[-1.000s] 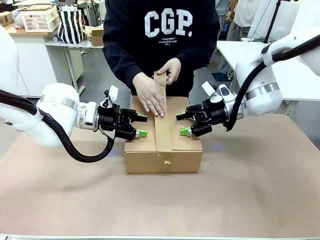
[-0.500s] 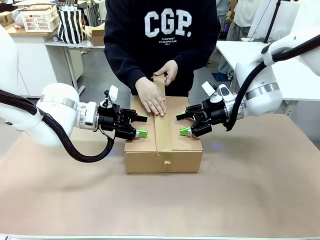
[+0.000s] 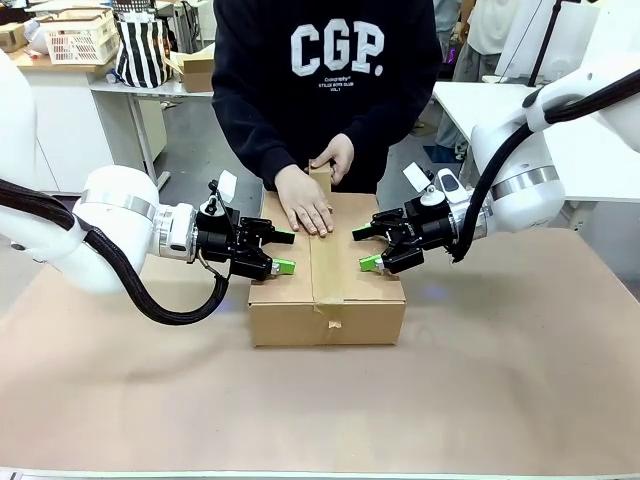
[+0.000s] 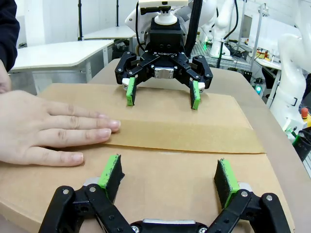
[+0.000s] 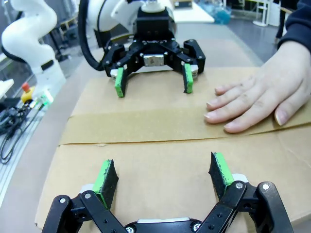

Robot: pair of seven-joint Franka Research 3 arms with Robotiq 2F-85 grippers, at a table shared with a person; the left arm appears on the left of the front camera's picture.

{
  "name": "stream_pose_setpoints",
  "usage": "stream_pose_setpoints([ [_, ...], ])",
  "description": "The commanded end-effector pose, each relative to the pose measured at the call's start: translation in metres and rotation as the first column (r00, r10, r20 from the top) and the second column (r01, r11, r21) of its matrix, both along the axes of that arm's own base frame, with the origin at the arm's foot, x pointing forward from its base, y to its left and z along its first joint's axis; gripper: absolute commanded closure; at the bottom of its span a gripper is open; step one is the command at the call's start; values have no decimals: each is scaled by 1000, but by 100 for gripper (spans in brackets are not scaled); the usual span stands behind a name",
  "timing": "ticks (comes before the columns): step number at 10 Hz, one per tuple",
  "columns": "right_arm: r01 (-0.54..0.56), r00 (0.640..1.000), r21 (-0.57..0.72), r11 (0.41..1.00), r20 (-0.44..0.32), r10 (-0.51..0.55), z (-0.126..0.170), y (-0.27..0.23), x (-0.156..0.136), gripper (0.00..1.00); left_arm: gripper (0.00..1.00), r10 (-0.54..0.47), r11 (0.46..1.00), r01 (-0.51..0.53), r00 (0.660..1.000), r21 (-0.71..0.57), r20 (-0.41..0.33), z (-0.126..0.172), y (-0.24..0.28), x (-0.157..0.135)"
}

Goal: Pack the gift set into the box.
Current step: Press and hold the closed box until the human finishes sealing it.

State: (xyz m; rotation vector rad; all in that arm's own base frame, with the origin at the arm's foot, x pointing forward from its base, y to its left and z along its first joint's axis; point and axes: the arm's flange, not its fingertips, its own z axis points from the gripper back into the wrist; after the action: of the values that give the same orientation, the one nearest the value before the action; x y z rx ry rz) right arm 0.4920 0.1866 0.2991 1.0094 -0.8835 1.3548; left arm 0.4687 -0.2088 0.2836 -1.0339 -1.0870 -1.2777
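The box (image 3: pixel 327 275) sits mid-table between my arms, flaps shut; contents hidden, so packing appears finished. The person's hand (image 3: pixel 303 201) presses tape (image 4: pixel 184 136) along the seam; sealing remains. My left gripper (image 3: pixel 277 251) and right gripper (image 3: pixel 365 247) hang released at its 2 edges.

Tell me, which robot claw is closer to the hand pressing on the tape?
The left gripper. The hand lies on the tape toward that side of the box top. The right gripper waits at the opposite edge, beyond the tape.
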Motion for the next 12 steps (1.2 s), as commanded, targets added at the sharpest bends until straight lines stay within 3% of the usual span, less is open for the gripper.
stream_pose_setpoints([
  [1,3,1000,-6,1000,-1,-3,-3,0,0,0,0,4,1000,-4,1000,-3,5,-6,1,-1],
  [12,3,1000,-6,1000,-1,-3,-3,0,0,0,0,4,1000,-4,1000,-3,5,-6,1,-1],
])
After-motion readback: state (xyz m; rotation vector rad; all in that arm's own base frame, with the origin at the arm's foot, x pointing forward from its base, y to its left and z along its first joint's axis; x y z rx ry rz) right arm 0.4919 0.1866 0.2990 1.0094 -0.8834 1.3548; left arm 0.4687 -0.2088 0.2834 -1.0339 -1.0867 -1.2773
